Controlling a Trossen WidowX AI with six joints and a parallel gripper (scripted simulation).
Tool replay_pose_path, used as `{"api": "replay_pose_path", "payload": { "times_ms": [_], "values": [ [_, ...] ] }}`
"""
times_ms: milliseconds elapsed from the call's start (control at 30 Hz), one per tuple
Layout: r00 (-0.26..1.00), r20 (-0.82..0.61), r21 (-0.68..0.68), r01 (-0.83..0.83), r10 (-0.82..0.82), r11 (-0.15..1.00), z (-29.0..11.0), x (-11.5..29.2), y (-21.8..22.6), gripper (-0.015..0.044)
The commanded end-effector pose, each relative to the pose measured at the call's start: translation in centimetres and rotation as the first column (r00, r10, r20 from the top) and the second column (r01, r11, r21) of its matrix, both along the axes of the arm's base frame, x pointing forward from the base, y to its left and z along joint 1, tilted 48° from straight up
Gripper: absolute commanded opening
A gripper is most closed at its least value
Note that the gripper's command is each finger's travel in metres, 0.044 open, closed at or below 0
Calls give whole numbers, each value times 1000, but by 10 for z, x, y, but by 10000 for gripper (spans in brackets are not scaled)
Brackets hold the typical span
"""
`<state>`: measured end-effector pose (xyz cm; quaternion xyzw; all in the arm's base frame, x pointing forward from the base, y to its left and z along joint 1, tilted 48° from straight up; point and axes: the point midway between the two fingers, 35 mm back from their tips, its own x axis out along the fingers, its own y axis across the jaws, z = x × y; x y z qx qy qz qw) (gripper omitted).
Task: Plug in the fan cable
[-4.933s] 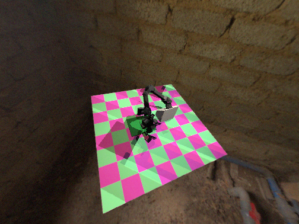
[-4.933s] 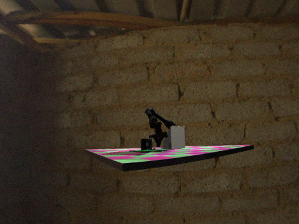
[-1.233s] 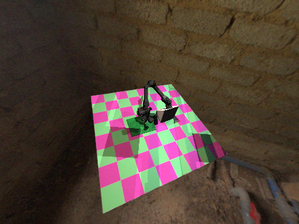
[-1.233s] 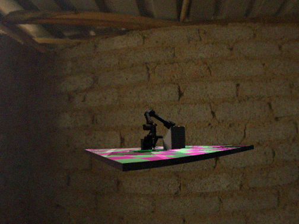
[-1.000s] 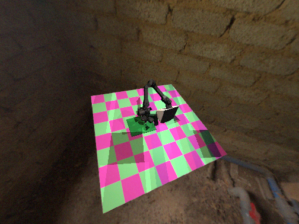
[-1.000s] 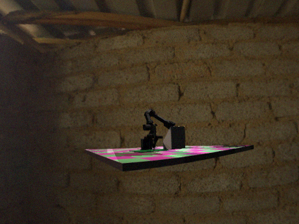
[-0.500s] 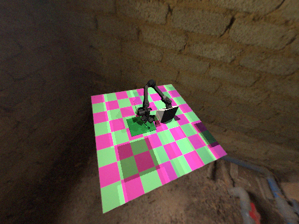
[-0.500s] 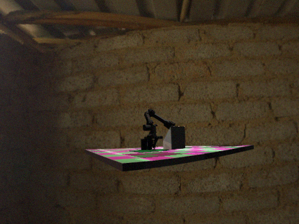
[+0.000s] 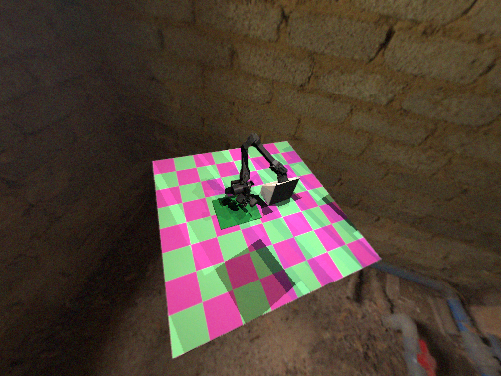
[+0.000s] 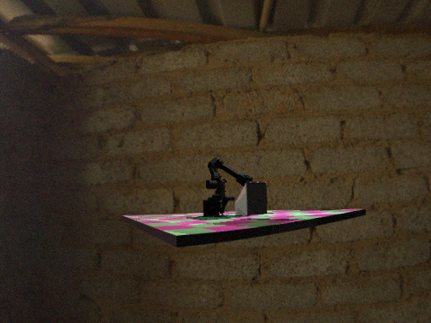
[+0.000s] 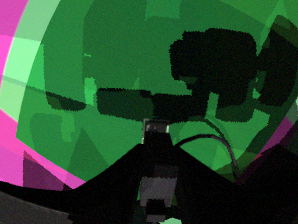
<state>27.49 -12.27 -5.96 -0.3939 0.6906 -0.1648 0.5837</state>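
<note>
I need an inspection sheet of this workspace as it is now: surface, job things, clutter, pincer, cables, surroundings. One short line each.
Surface: pink and green checkered table top, partly in shadow.
Job things: flat green circuit board under the arm; small dark fan plug held above it; header not discernible.
Clutter: grey and white box beside the board.
Pincer: black pincer shut on the plug, over the board.
Cables: thin dark fan cable trailing from the plug.
Surroundings: rough stone brick wall, dim light.
</note>
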Motion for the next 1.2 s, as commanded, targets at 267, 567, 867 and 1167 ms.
{"api": "replay_pose_path", "payload": {
  "times_ms": [267,567,867,1167],
  "values": [
    [1000,-6,-3,-2,2,1000,-5,-1,-6,0],
    [1000,-6,-3,-2,2,1000,-9,-1,-10,0],
    [1000,-6,-3,-2,2,1000,-11,-1,-13,0],
    [1000,2,-2,-4,4,1000,-9,0,-10,210]
  ]
}}
